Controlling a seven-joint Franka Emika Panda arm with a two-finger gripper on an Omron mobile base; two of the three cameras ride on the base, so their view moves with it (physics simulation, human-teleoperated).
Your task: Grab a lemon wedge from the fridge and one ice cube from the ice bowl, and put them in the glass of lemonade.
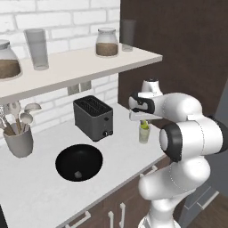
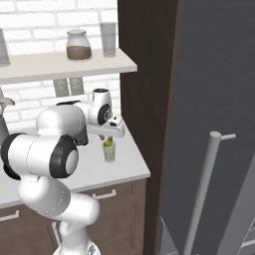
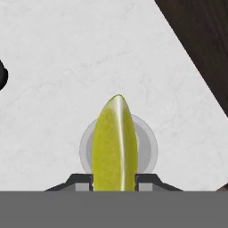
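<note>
My gripper [image 1: 143,121] [image 2: 107,140] [image 3: 113,182] hangs just above the glass of lemonade [image 1: 144,134] [image 2: 109,152], shut on the lemon wedge [image 1: 144,124] [image 2: 107,144] [image 3: 113,142]. In the hand view the yellow-green wedge stands on end between the fingertips, right over the glass's round rim [image 3: 149,149]. The black ice bowl [image 1: 67,160] sits left of the glass on the counter, with one pale ice cube [image 1: 78,175] in it. The grey fridge [image 2: 214,99] with its silver bar handle [image 2: 201,194] stands to the right.
A dark toaster [image 1: 93,117] stands between bowl and glass, nearer the wall. A grey utensil cup [image 1: 18,142] is at the far left. The shelf [image 1: 80,67] above carries jars and tall glasses. A dark cabinet side [image 2: 144,74] borders the counter's right end.
</note>
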